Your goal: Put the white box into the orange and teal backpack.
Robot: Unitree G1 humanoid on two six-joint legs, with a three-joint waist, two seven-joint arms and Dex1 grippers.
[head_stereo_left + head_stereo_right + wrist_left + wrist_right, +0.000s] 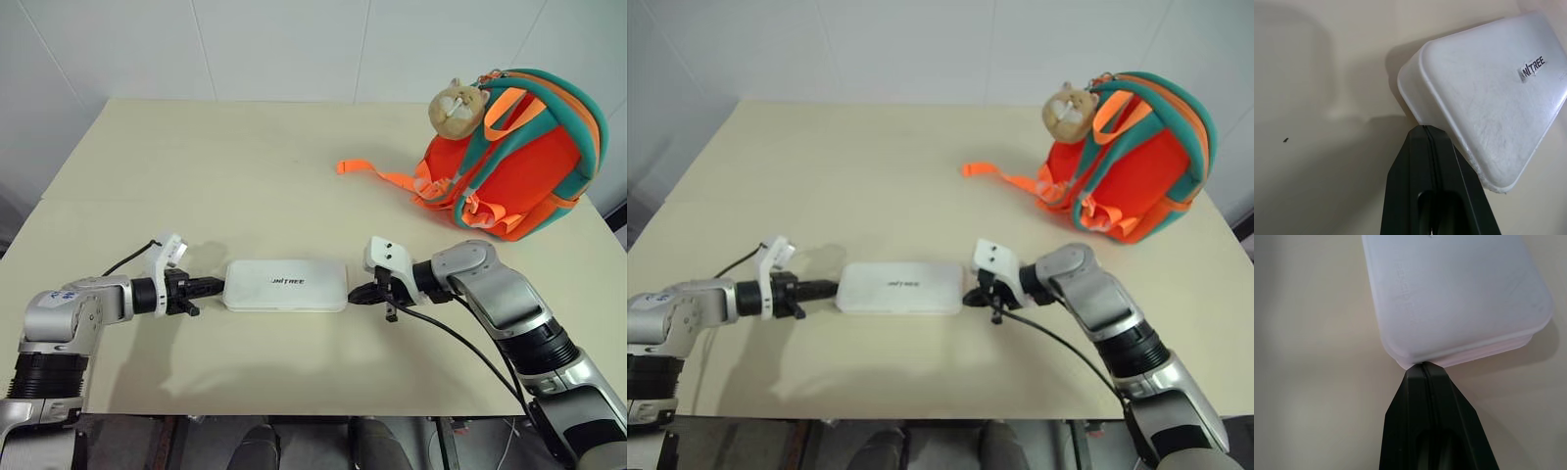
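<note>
The white box (pixel 285 285) lies flat on the near middle of the pale surface (pixel 245 166), its long sides running left to right and its dark lettering facing up. At its left end the left claw (pixel 216 286) has both black fingers pressed together, with the joined tip against the box's short edge; it holds nothing. At the right end the right claw (pixel 359 293) is almost closed with nothing between its fingers, and its tip meets the box's other short edge. The box thus sits between the two claws, touched at each end. Well apart from it, at the far right of the surface, stands the orange and teal backpack (pixel 524 166), with a tan plush toy (pixel 458 107) at its top and an orange strap (pixel 377 172) trailing left across the surface.
</note>
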